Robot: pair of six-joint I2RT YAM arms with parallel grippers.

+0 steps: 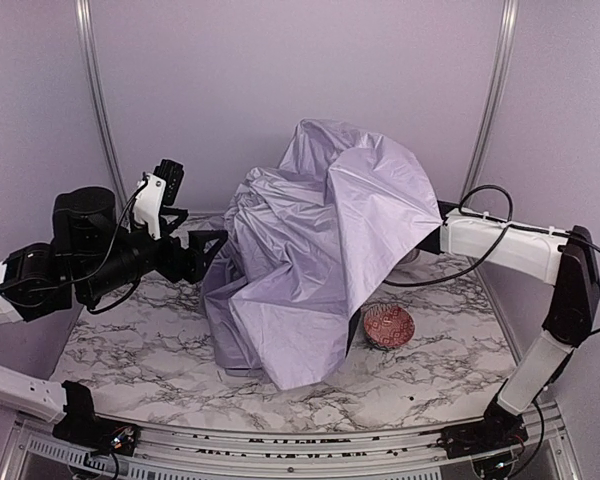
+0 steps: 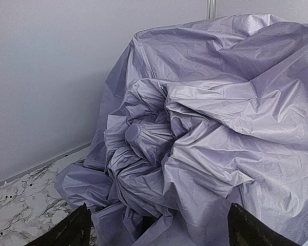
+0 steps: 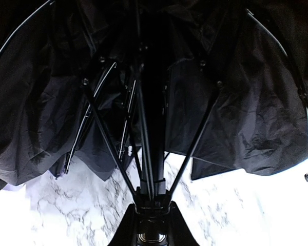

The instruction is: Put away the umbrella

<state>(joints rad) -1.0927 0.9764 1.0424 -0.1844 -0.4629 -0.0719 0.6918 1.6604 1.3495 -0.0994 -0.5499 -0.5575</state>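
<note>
The umbrella is held up partly collapsed over the middle of the marble table, its pale lavender canopy crumpled and billowing. My left gripper stands open just left of the canopy, nothing between its fingers. In the left wrist view the umbrella fills the frame, its round top cap facing the left gripper. The right gripper is hidden under the canopy in the top view. In the right wrist view the right gripper is shut on the umbrella's black shaft, with ribs and the black underside spread above it.
A red patterned bowl sits on the table just right of the canopy's lower edge. Lavender walls close in the back and sides. The right arm's white link reaches in from the right.
</note>
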